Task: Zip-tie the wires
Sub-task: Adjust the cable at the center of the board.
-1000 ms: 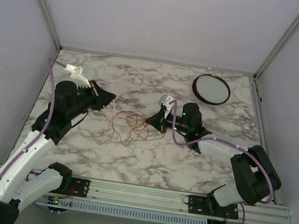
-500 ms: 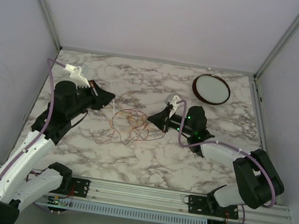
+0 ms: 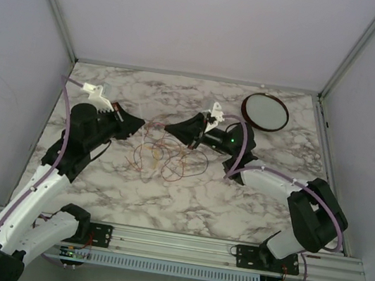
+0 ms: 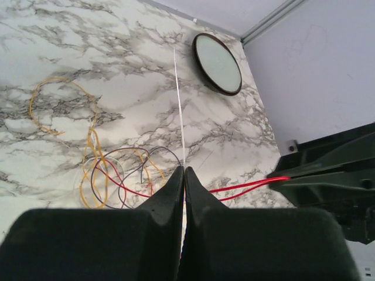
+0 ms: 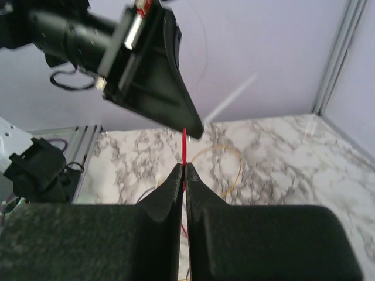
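Marble-look counter (image 3: 234, 205), with a loose tangle of thin wires (image 3: 170, 160) in the middle and a round dish (image 3: 265, 111) off in the far right corner.

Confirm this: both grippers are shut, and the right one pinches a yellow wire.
Not yellow. The left gripper and right gripper are shut, and the right one pinches a red wire, as the right wrist view shows.
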`<state>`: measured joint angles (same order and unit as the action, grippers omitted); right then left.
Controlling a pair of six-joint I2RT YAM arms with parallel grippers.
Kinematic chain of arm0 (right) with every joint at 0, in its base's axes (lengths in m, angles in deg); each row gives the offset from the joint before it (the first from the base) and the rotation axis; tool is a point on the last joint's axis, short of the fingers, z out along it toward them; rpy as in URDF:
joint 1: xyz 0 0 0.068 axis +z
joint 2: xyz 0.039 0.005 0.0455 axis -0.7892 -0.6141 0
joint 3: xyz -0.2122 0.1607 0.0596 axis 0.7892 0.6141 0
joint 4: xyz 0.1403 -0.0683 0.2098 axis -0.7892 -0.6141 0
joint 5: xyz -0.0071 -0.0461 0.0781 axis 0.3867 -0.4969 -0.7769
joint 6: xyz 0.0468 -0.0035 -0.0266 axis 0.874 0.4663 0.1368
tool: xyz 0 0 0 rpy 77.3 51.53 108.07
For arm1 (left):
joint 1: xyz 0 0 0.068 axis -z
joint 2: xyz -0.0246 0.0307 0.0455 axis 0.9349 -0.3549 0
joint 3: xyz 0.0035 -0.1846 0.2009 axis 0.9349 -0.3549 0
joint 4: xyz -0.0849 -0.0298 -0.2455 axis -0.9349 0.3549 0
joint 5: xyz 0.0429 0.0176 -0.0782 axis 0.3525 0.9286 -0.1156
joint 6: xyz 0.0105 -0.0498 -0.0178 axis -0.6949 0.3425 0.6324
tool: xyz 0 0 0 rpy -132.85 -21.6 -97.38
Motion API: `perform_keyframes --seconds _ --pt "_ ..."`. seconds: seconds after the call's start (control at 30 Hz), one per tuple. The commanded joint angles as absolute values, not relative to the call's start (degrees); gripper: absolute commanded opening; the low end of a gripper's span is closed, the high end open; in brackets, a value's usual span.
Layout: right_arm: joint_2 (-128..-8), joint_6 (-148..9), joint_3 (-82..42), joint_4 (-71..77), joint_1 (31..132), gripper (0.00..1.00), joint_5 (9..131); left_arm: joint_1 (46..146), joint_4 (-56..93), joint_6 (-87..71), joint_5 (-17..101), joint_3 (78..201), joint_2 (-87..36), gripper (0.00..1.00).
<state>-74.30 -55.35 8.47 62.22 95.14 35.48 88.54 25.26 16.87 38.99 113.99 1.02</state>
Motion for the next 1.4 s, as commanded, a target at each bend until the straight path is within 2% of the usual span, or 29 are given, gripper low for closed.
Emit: perform_keyframes --seconds 0.0,0.57,0.83,1.03,1.07,1.13,1.27,1.37 --pt "-74.98 -53.54 4.19 67.85 95.76 0.00 35.20 88.08 22.66 17.82 39.95 112.42 2.58 0.00" --pt "-66.94 -66.46 8.79 49.04 95.40 0.00 41.66 87.10 22.81 17.91 40.68 112.15 3.62 0.00" --pt "-65.69 -73.74 13.67 35.62 94.80 0.00 45.86 86.64 24.88 16.69 40.59 116.03 3.40 0.00" --pt "-66.67 -79.69 12.31 21.93 95.19 0.00 45.38 86.08 27.23 14.82 42.08 118.43 2.50 0.00" --pt "-66.54 -80.25 12.13 20.37 95.18 0.02 45.46 85.98 27.48 14.40 42.65 118.48 2.44 0.00" --pt "-66.03 -81.97 11.32 16.59 95.18 0.12 45.61 85.69 27.40 14.23 42.96 118.49 2.38 0.00" --pt "-64.02 -81.87 9.96 14.98 94.71 0.38 49.31 85.49 27.03 13.82 41.41 118.99 1.77 0.00" --pt "-64.10 -81.50 5.97 16.65 94.56 0.41 48.22 85.51 27.03 13.70 40.28 119.40 1.29 0.00"
